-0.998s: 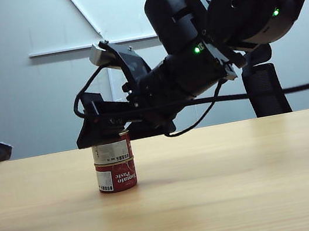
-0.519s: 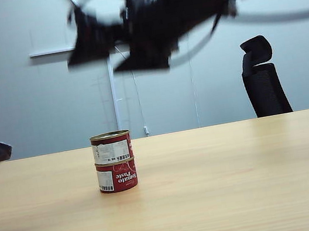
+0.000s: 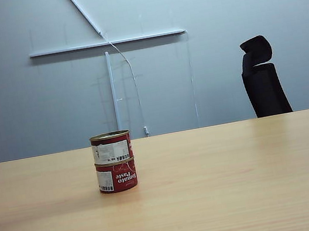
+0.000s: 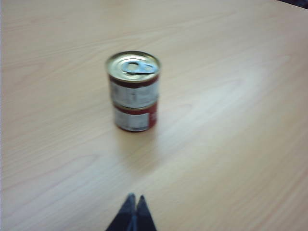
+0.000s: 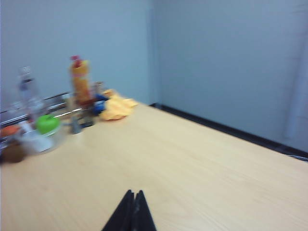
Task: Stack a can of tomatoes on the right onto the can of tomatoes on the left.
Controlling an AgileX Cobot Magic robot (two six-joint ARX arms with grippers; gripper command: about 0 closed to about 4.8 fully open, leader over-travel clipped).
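Your red-labelled upper tomato can point(image 3: 111, 148) sits squarely on the lower tomato can point(image 3: 117, 177), at nine o'clock on the pale wooden table point(image 3: 226, 186). Left gripper point(image 4: 133, 208) and right gripper point(image 5: 133, 204) are both pinched closed, empty; a careless swing could topple the stack.

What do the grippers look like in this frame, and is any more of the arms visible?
Only the fingertips show. The left gripper appears as two dark, near-black tapered fingers meeting in a narrow wedge; the right gripper looks the same, black and pointed. No cables, markings or lights are visible. In the exterior view, only a blurred dark shape sits at the left edge.
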